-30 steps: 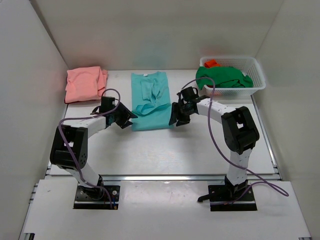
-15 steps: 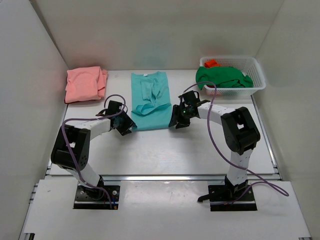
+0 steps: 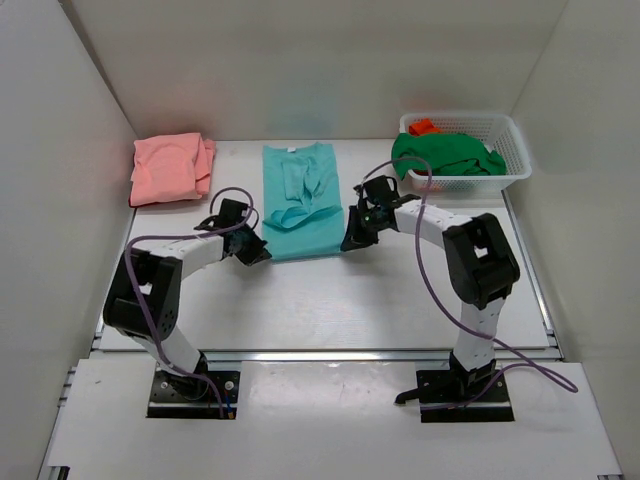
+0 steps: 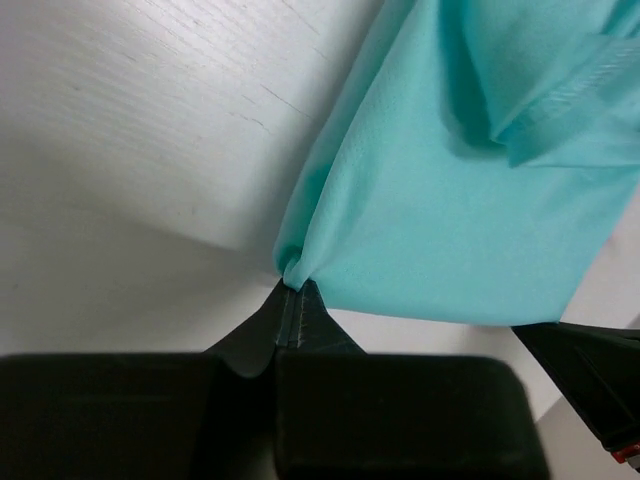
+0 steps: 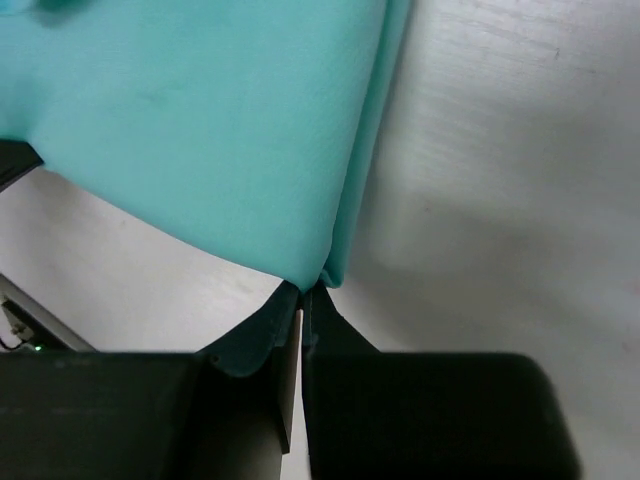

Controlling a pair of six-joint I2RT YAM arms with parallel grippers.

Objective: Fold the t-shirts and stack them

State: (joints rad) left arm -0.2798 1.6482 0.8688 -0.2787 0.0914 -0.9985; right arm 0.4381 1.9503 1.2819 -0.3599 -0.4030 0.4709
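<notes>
you've got the left tool pinching the near left corner of the teal t-shirt and the right tool pinching its near right corner, both low at the counter. that shirt lies flat mid-counter (sleeves folded inward). the salmon pink t-shirt sits folded at the far left, and the dark green t-shirt drapes over the white basket at the far right.

No writing, brand, number or sign can be read in any view. A small white tag at the collar of the teal t-shirt is too small to make out.
</notes>
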